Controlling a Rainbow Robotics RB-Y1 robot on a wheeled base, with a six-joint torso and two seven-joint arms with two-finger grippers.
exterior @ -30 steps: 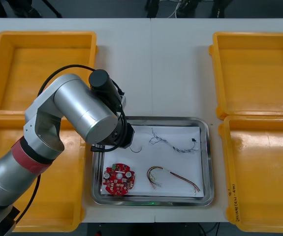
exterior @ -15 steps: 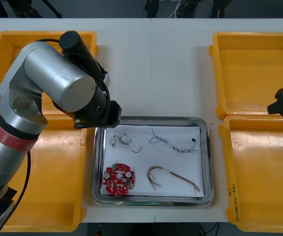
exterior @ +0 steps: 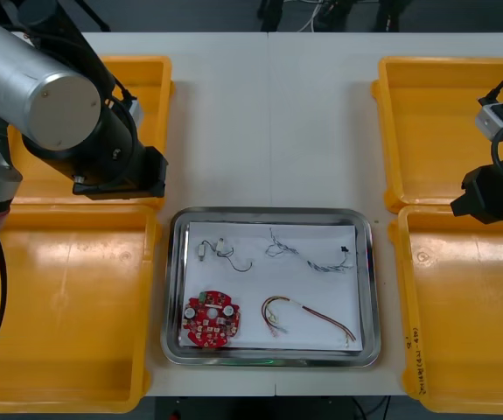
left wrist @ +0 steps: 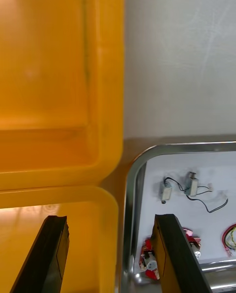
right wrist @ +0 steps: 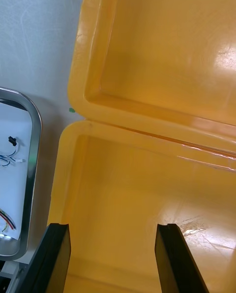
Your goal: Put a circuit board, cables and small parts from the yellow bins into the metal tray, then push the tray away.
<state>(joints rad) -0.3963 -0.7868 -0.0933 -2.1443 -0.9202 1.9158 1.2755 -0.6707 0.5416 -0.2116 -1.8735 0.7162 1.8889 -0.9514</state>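
1. The metal tray is set at the table's near edge, between the yellow bins. It is loaded with circuit board, cables and small metal parts.
2. It is judged stiff, light and slippery — best pushed squarely at its near rim, since the loose contents may be jolted.
3. The left gripper is held over the left bins, the right gripper over the right bins — fingers spread apart, empty.

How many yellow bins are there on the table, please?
4. On the robot's left: the far left bin, partly under the left arm, and the near left bin. On its right: the far right bin and the near right bin. None seems hidden.
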